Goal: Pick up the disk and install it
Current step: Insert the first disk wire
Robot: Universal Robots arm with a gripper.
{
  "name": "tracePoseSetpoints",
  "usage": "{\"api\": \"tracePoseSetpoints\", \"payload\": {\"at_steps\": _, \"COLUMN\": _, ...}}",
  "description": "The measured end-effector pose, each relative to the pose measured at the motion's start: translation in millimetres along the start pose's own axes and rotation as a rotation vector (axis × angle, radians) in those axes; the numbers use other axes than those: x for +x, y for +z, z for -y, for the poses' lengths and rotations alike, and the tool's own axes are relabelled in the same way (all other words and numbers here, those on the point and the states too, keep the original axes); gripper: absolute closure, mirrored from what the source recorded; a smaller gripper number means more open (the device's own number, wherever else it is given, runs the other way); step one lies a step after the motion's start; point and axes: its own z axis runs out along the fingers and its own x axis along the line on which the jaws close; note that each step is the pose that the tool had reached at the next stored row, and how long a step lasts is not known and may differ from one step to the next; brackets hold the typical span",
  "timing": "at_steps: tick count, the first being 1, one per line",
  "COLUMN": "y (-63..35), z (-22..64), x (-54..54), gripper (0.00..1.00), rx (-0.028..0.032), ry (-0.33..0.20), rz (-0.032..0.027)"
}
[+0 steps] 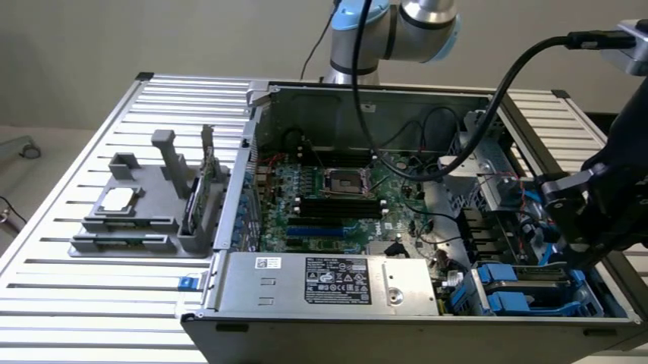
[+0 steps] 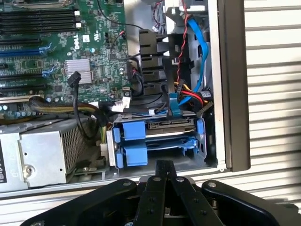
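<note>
Disk (image 2: pixel 170 124) lies straight ahead of the gripper (image 2: pixel 163 175), whose fingers (image 2: pixel 160 180) are pinched shut on nothing; it stands on edge in the blue bay (image 2: pixel 134 141) at the case's (image 2: pixel 230 84) corner, edge crosswise to the fingers.

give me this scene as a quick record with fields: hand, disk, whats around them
hand: shut, holding nothing, above the drive bay
disk: in its blue carrier, seated in the drive bay, apart from the hand
case: open, lying on a slatted table
power supply: grey labelled box beside the drive bay
fixture: on the table at the exterior view's left, holds a small square chip
</note>
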Motion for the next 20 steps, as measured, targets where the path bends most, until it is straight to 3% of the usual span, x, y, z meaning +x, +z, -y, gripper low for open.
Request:
{"api": "tracePoseSetpoints", "payload": {"at_steps": 13, "y": 2.5, "z": 0.0, "x": 0.3, "gripper": 0.88, "rx": 0.0239, "ry": 0.236, "rz": 0.0018}}
{"api": "tracePoseSetpoints", "payload": {"at_steps": 14, "y": 2.7, "z": 0.0, "x": 0.3, "gripper": 0.76, "rx": 0.0258, "ry": 0.254, "rz": 0.0020}}
{"api": "tracePoseSetpoints", "payload": {"at_steps": 16, "y": 3.0, "z": 0.0, "x": 0.3, "gripper": 0.76, "rx": 0.0295, "ry": 0.290, "rz": 0.0023}}
{"api": "tracePoseSetpoints", "payload": {"at_steps": 17, "y": 3.3, "z": 0.0, "x": 0.4, "gripper": 0.69, "rx": 0.0313, "ry": 0.308, "rz": 0.0024}}
{"api": "tracePoseSetpoints", "payload": {"at_steps": 20, "y": 3.9, "z": 0.0, "x": 0.4, "gripper": 0.69, "rx": 0.0367, "ry": 0.362, "rz": 0.0028}}
